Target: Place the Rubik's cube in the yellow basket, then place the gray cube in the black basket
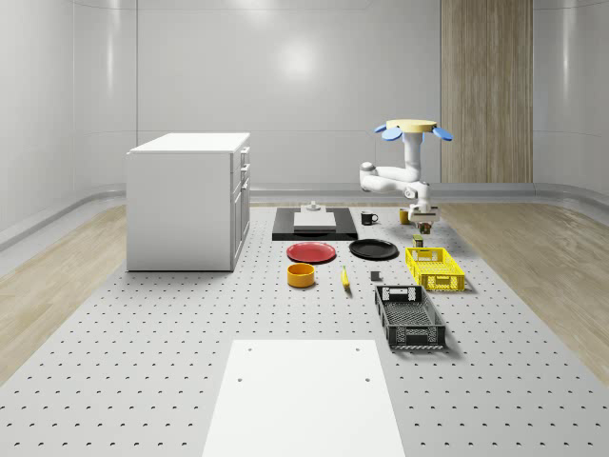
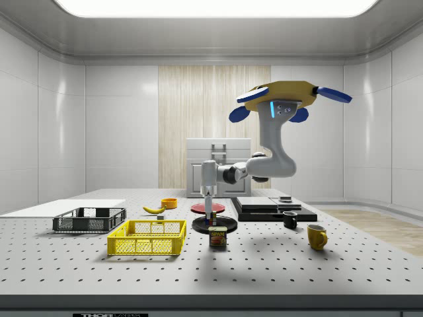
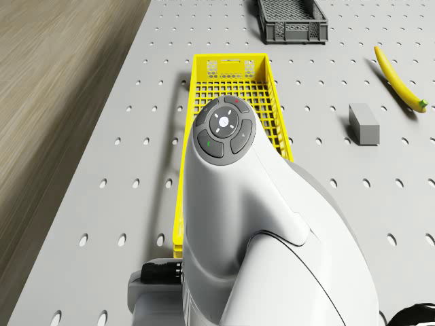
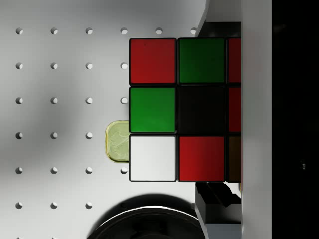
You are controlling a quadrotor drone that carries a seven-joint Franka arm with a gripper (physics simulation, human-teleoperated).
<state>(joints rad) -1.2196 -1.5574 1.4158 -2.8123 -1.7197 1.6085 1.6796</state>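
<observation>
The Rubik's cube (image 4: 177, 109) was held in the gripper (image 2: 209, 215), its red, green and white tiles seen close against the wrist camera, with the fingers closed on its sides; it was carried clear of the perforated table (image 1: 143, 381), above a small can (image 2: 218, 237) that stood beneath it in the side view. The yellow basket (image 1: 435, 268) lay just beside this position, toward the side view's left, and was not yet under the cube. The drone (image 2: 284, 99) was seen hovering high above the table, near the black plate (image 1: 373, 249) and the mugs, with the arm (image 2: 264, 165) bent downward and forward. The transport step was judged to be in hand. To do it well, the cube would have to be carried sideways at its height until it was centred over the basket's open mesh floor, well inside the rim, so that neither the can nor the basket wall was struck. The cube would then best be lowered before release, since a drop from height could bounce it out. The gray cube (image 3: 363, 123) lay apart on the table, near the banana (image 3: 397, 78), and the black basket (image 1: 409, 317) stood beyond the yellow one; both were left for the second step
</observation>
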